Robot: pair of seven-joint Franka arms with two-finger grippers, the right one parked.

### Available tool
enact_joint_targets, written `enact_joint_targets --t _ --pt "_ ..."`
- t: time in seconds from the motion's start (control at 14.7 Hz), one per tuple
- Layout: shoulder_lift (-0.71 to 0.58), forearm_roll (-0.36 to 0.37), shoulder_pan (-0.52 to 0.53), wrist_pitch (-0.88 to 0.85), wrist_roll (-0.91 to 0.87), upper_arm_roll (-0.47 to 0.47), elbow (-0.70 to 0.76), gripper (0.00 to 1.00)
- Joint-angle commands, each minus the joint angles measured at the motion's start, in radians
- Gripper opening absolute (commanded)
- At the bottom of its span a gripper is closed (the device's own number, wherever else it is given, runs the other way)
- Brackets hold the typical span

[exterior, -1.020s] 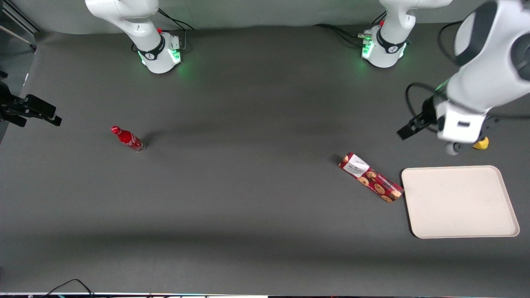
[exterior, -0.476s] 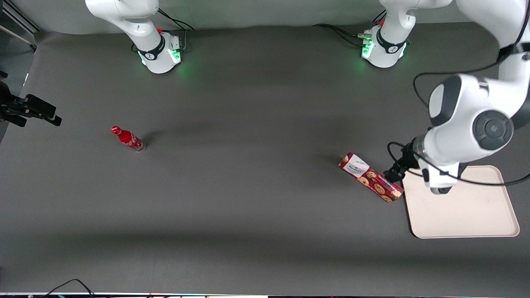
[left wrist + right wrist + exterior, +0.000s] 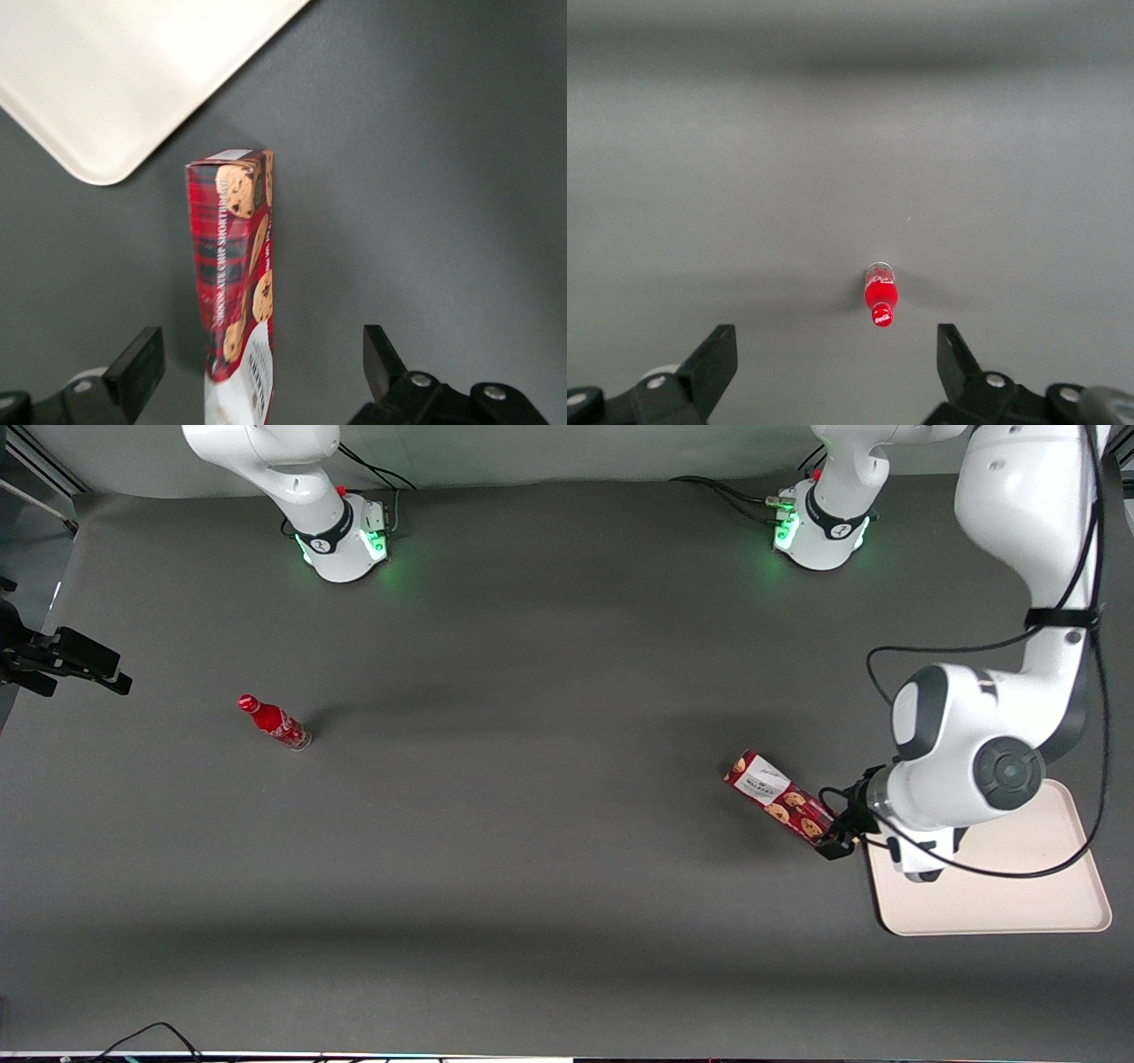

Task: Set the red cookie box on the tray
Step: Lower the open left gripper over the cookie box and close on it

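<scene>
Dark-red tartan marks out the red cookie box (image 3: pixel 782 801), which we see lying flat on the grey table (image 3: pixel 532 850), set at a slant, with its white-labelled end farther from the tray (image 3: pixel 992 903) and its cookie-printed end just beside the tray's rounded corner. We cannot tell from the front view whether that end touches the rim; in the left wrist view a strip of bare table shows between the box (image 3: pixel 237 283) and the corner of the tray (image 3: pixel 106 80), so the two look apart.

We find the gripper (image 3: pixel 836 840) of the working left arm well above the box's tray-side end, at the edge of the tray. In the left wrist view the gripper (image 3: pixel 257 372) has its fingers (image 3: pixel 137 372) spread wide, one on each long side of the box, with grey table showing between each finger and the carton, so nothing is clamped. The box runs lengthwise between them, its label end nearest the camera.

We also see a small red bottle (image 3: pixel 275 724) well apart, toward the parked arm's end of the table; it shows again in the right wrist view (image 3: pixel 880 301).
</scene>
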Motion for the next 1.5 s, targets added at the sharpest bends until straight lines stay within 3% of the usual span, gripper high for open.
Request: enact_joint_targets --t 0.0,0.82,1.09,1.22,1.43 --pt "0.013 0.003 -0.001 0.064 -0.004 -0.002 -0.052 1.0" --pt "-0.067 -0.005 -0.046 0.359 -0.022 -0.013 -0.381 1.0" --pt "-0.056 0.006 -0.053 0.362 0.007 -0.011 -0.381 1.0" --pt "-0.053 0.007 -0.053 0.356 0.042 -0.01 -0.373 0.83" --pt "-0.051 0.01 -0.044 0.349 0.122 -0.007 -0.355 0.19"
